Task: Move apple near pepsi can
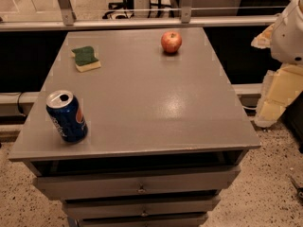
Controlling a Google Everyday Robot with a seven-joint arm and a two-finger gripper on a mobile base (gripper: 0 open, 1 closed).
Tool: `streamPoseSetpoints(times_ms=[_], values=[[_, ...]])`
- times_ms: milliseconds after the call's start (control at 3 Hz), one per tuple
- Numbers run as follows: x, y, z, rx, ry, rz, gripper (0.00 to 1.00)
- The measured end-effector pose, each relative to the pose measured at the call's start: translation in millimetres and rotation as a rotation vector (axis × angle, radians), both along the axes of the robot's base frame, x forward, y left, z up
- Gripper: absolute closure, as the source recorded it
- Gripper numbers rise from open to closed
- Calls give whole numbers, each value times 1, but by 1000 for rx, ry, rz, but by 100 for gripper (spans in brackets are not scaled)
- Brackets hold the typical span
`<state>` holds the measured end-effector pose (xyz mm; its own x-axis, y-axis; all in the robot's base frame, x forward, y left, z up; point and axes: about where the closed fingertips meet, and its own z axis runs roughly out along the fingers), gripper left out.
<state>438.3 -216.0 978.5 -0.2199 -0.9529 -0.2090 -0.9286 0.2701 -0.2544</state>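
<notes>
Step one not begun: apple point(171, 41) near the desk's point(156, 108) far edge, can point(66, 116) upright at the near-left corner, well apart; end effector partly in sight, open, beyond the right edge; next, probably reach for the apple.

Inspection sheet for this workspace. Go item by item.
Surface: grey cabinet top, with drawers beneath.
Job's things: apple near the far edge, right of centre; pepsi can standing at the near left corner. They are far apart.
Clutter: green-and-yellow sponge at the far left, touching neither.
Gripper: partly in view, open; white wrist and yellowish fingers at the right edge, off the cabinet.
Cables: what looks like a dark cable low on the left.
Surroundings: metal rail behind, speckled floor.
</notes>
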Motion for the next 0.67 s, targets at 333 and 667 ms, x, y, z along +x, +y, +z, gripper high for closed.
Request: streamPoseSetpoints(times_ms=[333, 667], values=[[0, 0, 0, 0, 0, 0, 0], [46, -7, -14, 53, -72, -34, 0]])
